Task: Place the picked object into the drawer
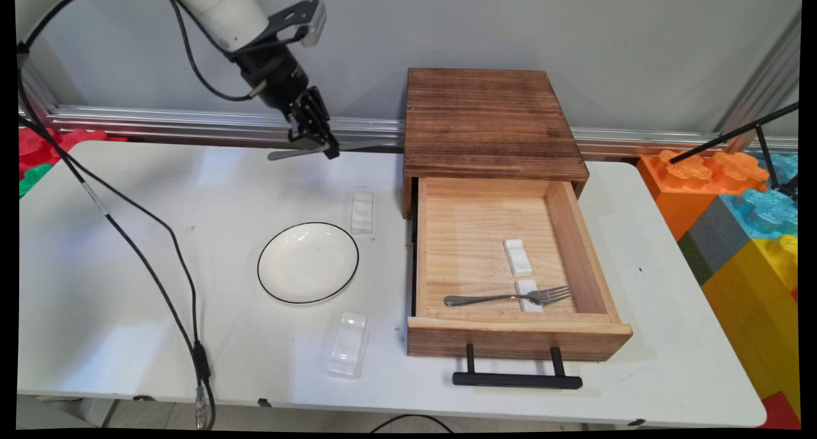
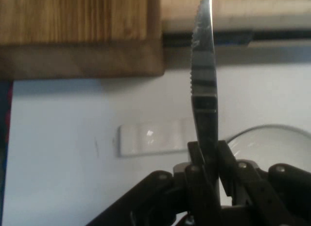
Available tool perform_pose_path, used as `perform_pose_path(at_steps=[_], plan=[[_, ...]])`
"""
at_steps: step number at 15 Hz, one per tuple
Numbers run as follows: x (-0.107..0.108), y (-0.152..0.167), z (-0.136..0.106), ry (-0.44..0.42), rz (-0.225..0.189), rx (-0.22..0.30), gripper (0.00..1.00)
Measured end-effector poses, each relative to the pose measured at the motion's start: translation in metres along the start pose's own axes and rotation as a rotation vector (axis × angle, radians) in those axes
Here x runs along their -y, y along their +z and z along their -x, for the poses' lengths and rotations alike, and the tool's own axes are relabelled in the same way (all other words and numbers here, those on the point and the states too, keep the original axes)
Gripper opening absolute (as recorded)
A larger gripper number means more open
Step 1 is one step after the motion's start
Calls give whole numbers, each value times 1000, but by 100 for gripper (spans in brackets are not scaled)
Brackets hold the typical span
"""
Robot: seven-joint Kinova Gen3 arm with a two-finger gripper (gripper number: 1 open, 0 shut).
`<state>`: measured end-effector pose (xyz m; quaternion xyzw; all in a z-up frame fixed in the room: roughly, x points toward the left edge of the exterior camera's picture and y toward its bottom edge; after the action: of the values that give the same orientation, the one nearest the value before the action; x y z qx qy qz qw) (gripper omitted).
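One tabletop (image 1: 127, 337), one wooden drawer box (image 1: 488, 117) (drawer (image 1: 479, 235) pulled open), one plate (image 1: 307, 262), four white rests, one fork (image 1: 507, 297) in the drawer, one knife (image 2: 204, 80) pinched between the gripper (image 1: 314, 144) fingers (image 2: 224, 155), above the tabletop's far edge.

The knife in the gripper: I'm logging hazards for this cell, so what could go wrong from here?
1. The black two-finger gripper pinches only the handle of the serrated steel knife, high above the white table; it could pivot or slip out.
2. The silver fork and two white rests already crowd the open wooden drawer, so the blade might strike them.
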<state>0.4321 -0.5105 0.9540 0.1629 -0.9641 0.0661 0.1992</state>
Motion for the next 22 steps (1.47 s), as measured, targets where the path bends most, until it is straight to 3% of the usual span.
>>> perform_pose_path(at_steps=[4,11,17,22], plan=[[-27,1,-45,-24,15,-22,0],[-64,41,-123,-22,40,-61,0],[-82,80,-174,7,39,-82,0],[-91,121,-201,11,40,-93,0]])
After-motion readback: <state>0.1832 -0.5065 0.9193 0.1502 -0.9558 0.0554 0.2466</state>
